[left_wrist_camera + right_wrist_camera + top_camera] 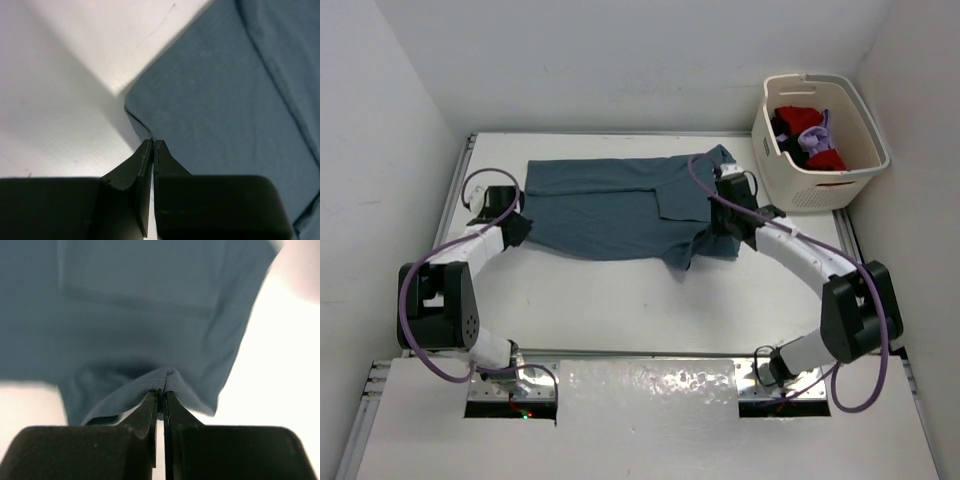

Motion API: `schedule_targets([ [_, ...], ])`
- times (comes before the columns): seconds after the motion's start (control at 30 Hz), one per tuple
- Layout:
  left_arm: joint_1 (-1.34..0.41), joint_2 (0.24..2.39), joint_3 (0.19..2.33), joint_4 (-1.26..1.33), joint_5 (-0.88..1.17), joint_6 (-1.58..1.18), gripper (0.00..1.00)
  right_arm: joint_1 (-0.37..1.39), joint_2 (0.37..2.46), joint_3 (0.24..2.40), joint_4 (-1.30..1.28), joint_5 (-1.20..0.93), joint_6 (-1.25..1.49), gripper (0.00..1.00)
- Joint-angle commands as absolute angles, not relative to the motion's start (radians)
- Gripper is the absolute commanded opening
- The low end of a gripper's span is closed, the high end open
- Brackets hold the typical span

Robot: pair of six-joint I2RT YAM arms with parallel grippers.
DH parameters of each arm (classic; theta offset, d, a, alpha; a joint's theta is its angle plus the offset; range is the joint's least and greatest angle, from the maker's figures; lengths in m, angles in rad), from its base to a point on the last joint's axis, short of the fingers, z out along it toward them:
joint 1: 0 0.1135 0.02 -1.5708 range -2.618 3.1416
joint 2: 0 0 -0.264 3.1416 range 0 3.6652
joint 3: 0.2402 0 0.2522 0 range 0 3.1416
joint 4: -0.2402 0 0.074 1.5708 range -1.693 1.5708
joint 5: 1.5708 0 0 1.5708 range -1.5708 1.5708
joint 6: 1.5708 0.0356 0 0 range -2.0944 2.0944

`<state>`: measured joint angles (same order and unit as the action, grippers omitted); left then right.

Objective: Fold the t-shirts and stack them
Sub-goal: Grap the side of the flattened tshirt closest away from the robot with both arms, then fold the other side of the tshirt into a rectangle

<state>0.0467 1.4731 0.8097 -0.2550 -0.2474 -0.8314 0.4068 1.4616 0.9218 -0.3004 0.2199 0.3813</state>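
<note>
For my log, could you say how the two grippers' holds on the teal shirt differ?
The right gripper clearly pinches a bunched, raised fold of the teal shirt; the left gripper closes at its flat edge, hold uncertain. Both are shut.

No text, label, brand, number or sign can be read in any view; the teal-blue t-shirt [610, 210], the cream basket [820, 190] and the counter [620, 300] show only plain, unmarked surfaces.

Bare table [620, 300] lies open nearer than the spread teal-blue t-shirt [610, 205]; a laundry basket [820, 192] blocks the far-right corner.
</note>
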Motion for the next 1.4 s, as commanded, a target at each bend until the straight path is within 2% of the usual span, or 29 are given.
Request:
schedule_targets([
  [0.0,0.051,1.486,0.882,-0.244,-0.25,-0.825,0.0,0.364,1.508,1.032,-0.21,0.262,0.348,0.0],
  [0.27,0.052,1.611,1.037,-0.259,-0.255,-0.844,0.0,0.269,1.655,1.287,-0.213,0.238,0.298,0.0],
  [0.53,0.061,1.684,1.147,-0.282,-0.308,-0.847,0.0,0.252,1.805,1.466,-0.201,0.218,0.198,0.0],
  [0.9,0.075,1.824,1.272,-0.296,-0.31,-0.836,0.0,0.221,2.075,1.833,-0.313,0.196,0.166,0.0],
  [1.37,0.132,2.038,1.459,-0.325,-0.242,-0.842,0.0,0.179,2.312,2.069,-0.342,0.216,0.178,0.0],
])
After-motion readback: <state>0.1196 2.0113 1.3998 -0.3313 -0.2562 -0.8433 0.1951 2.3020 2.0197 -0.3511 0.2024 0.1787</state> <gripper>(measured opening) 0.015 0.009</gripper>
